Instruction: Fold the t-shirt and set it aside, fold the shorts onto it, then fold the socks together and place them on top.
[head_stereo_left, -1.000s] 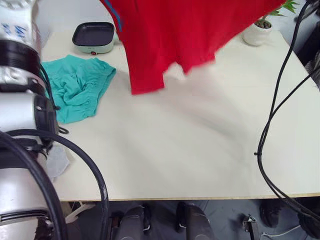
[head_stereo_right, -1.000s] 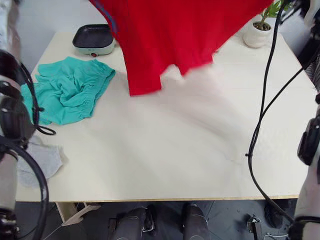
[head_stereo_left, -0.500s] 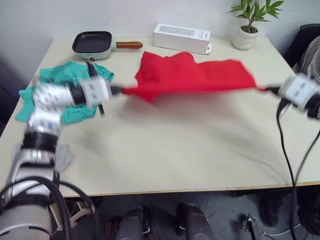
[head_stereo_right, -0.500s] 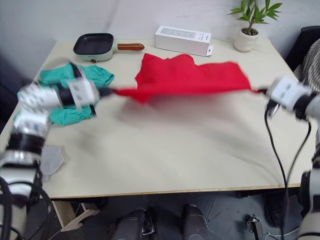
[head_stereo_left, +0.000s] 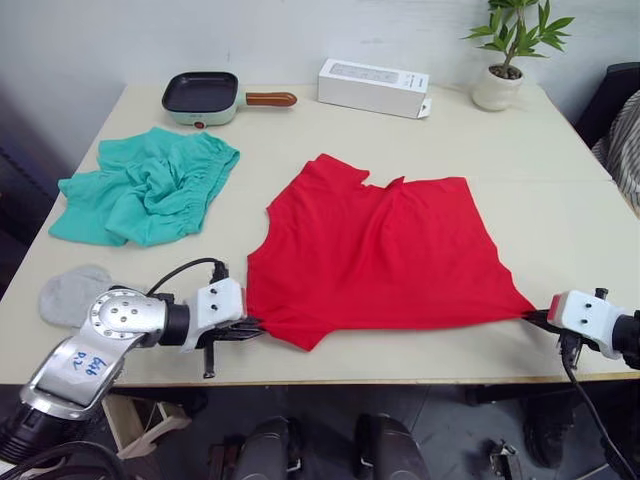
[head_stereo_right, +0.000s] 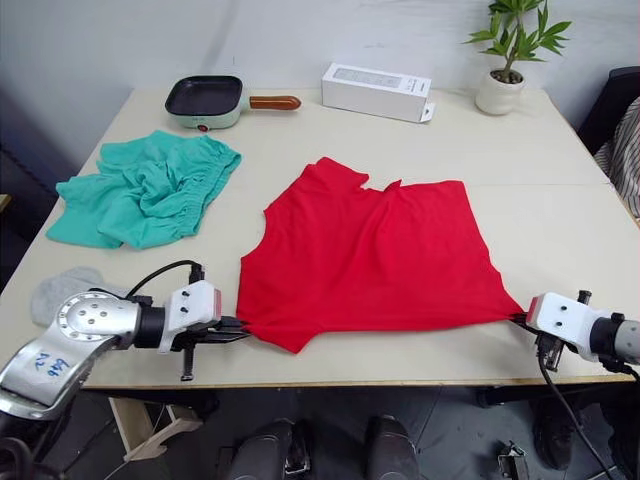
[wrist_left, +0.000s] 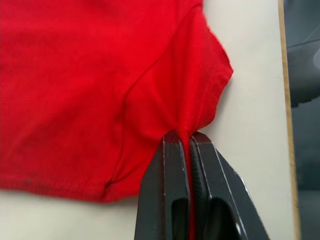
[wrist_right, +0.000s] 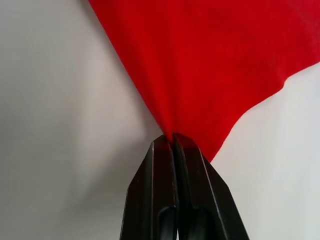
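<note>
The red t-shirt lies spread flat in the middle of the table, one sleeve toward the far side. My left gripper is shut on its near left corner, low over the table's front edge; the wrist view shows the cloth pinched between the black fingers. My right gripper is shut on the near right corner, the cloth running into its closed fingers. The teal-green shorts lie crumpled at the left. A light grey sock rests at the front left edge, partly behind my left arm.
At the back of the table stand a small pan with a wooden handle, a white box and a potted plant. A black cable loops off my left wrist near the table's front edge.
The shirt was held up in the air, then swung forward and down; it now lies flat on the table with both grippers still holding its near corners. The camera view has tilted too.
</note>
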